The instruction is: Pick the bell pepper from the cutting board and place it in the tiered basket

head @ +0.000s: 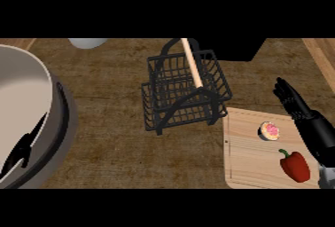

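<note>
A red bell pepper (296, 166) with a green stem lies on the light wooden cutting board (252, 155) at the lower right. My right hand (291, 101) hovers over the board's far right edge, beyond the pepper, fingers straight and pointing away from me, touching nothing. The black wire tiered basket (186, 91) with a wooden handle stands at the centre, left of the board's far corner. My left hand shows at the far left edge.
A small round pink-topped item (269, 131) sits on the board between the pepper and the basket. A large grey pan or bowl (29, 115) fills the left side. A white object (88, 42) is at the top edge.
</note>
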Controlling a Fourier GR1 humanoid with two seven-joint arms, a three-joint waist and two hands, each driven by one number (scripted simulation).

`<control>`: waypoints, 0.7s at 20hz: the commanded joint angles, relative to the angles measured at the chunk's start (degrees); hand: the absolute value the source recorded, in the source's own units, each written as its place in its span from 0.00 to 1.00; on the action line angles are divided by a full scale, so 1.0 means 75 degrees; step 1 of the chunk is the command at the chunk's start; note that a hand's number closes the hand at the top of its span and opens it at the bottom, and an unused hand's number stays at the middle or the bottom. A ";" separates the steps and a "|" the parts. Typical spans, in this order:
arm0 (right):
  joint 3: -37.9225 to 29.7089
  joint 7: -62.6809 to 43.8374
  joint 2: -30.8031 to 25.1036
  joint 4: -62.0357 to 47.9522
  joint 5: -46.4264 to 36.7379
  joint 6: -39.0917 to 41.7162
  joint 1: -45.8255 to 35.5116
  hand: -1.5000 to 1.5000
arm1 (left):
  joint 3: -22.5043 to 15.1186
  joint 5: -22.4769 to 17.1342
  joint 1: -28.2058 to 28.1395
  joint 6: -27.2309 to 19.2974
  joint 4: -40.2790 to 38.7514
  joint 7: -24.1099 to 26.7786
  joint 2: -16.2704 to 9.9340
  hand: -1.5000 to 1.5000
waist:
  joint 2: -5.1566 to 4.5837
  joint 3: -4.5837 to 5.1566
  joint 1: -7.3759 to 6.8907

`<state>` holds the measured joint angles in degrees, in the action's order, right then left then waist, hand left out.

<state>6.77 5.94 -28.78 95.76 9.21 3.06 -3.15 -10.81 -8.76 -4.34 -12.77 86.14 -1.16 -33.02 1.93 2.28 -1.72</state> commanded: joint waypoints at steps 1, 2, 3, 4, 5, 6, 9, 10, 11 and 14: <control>-0.0109 -0.0293 -0.0025 -0.0023 -0.0011 0.0033 -0.0275 0.00 | -0.0150 -0.0121 -0.0192 -0.0010 0.0370 0.0233 0.0490 0.50 | -0.0242 -0.0300 0.0145; 0.0176 -0.0605 0.0511 -0.0501 -0.0123 -0.0322 -0.0743 0.00 | -0.0252 -0.0130 0.0274 0.0070 0.0236 0.0259 0.0765 0.50 | -0.0285 -0.0297 0.0137; -0.0159 -0.0673 0.0350 -0.0594 0.0275 -0.0118 -0.0632 0.00 | -0.0319 -0.0191 0.0248 0.0102 0.0369 0.0458 0.1046 0.50 | -0.0283 -0.0295 0.0197; 0.0233 -0.0911 0.0823 -0.0308 0.0028 -0.0583 -0.0519 0.00 | 0.0018 -0.0592 0.0570 0.0681 0.0255 0.0607 0.0799 0.50 | -0.0279 -0.0285 0.0272; 0.0088 -0.0863 0.0889 -0.0647 0.0309 -0.0462 -0.0509 0.00 | -0.0399 -0.0453 0.0607 0.0530 0.0267 0.0669 0.1332 0.50 | -0.0314 -0.0286 0.0324; 0.0201 -0.1025 0.1136 -0.0956 0.0196 -0.0693 -0.0688 0.00 | -0.0412 -0.0545 0.1055 0.0697 0.0162 0.0689 0.1462 0.50 | -0.0364 -0.0283 0.0364; 0.0205 -0.0795 0.1505 -0.1642 -0.0175 -0.1184 -0.0406 0.00 | -0.0749 -0.0599 0.1061 0.0877 0.0041 0.0583 0.1917 0.50 | -0.0352 -0.0305 0.0332; 0.0212 -0.0311 0.1837 -0.1677 -0.0053 -0.1194 -0.0471 0.00 | -0.0701 -0.0619 0.0986 0.0986 -0.0165 0.0738 0.1978 0.50 | -0.0334 -0.0306 0.0301; 0.0178 0.0483 0.1910 -0.1649 -0.0027 -0.1069 -0.0067 0.00 | -0.0366 -0.0795 0.0985 0.1399 -0.0577 0.1012 0.1732 0.50 | -0.0321 -0.0305 0.0362; 0.0136 0.0726 0.1461 -0.1205 -0.0773 -0.1301 -0.0239 0.00 | -0.0432 -0.0608 0.0924 0.1369 -0.0346 0.0939 0.2012 0.50 | -0.0268 -0.0300 0.0319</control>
<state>8.15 7.23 -17.86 86.09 6.12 -5.33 -5.27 -10.62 -12.33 0.10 -4.73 87.04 4.00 -22.82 0.32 -0.47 0.02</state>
